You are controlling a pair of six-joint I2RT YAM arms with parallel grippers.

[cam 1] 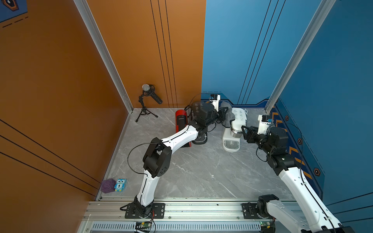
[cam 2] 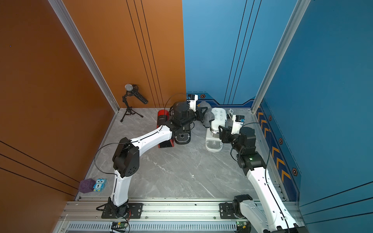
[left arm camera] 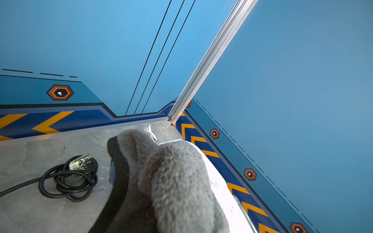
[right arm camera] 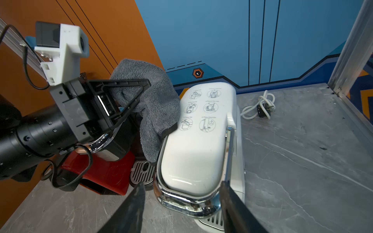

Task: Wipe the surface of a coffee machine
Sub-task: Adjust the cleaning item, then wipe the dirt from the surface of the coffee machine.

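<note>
Upright, white coffee machine (cam 1: 239,119), long axis back-to-front — drip tray (cam 1: 231,144) at near end

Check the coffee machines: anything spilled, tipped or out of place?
Nothing stands out. The white coffee machine stands upright, the grey cloth in the left gripper rests against its side, and the white cord and black cord lie coiled on the table. No spills.

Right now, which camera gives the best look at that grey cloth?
The right wrist view: the grey cloth shows nearly whole, pinched in the left gripper and draped against the white coffee machine. The left wrist view shows only close-up fuzz; both top views show a small grey patch.
</note>
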